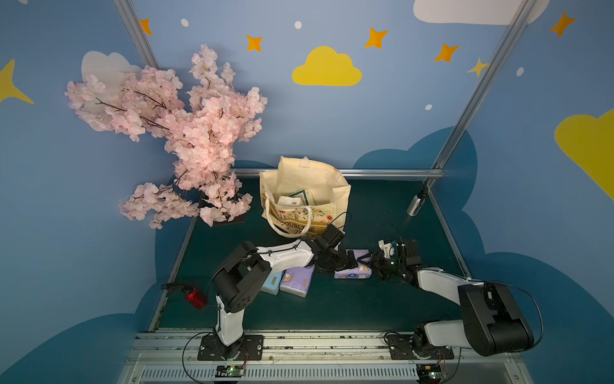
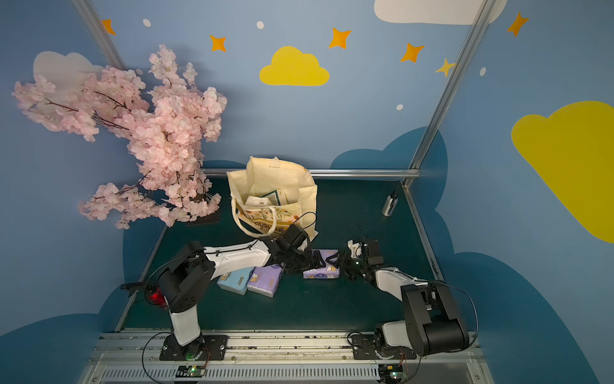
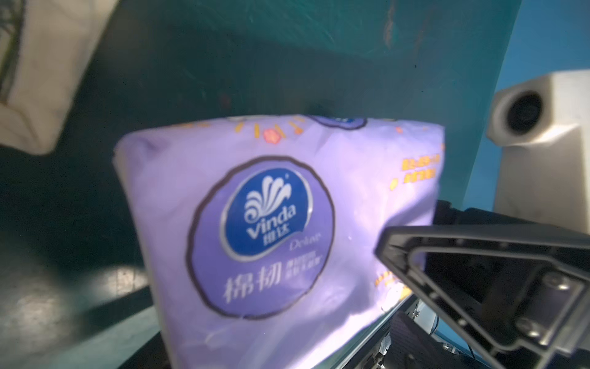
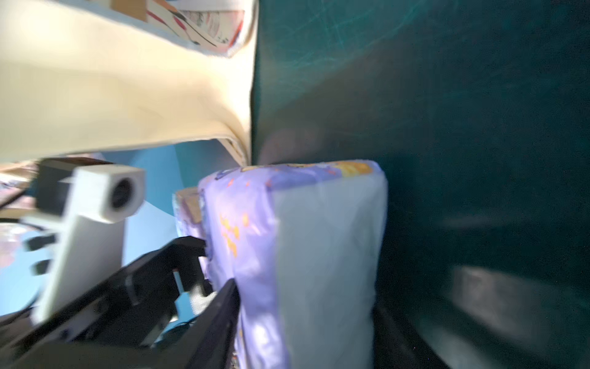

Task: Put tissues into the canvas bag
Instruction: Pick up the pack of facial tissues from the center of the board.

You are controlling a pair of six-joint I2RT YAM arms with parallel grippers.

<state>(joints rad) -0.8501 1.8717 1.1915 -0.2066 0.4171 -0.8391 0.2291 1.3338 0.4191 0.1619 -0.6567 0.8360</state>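
**Passing a purple pack across, just short of the canvas bag**

Found just in front of the canvas bag (image 1: 342,199), by the corner of its lettered face: a purple pack (image 1: 354,272) of tissues, up on a long edge. Straddled at the end nearest that corner by the left gripper (image 1: 351,262), with jaws spread wide and no squeeze on the wrap. Straddled at the end farther from the bag by the right gripper (image 1: 368,262), with one finger (image 4: 220,319) against the wrap; cannot tell whether clamped. Already inside the bag: pale packs (image 1: 292,199). Left out, farther in front of the bag: a light blue pack (image 1: 272,282) beside a second purple pack (image 1: 297,279).

Likely trouble from here: slipping out of a shallow pinch on slick, soft wrap; toppling flat if released too soon; catching the bag's rope handle (image 1: 290,234) or folding its limp rim on the way in, and landing outside.
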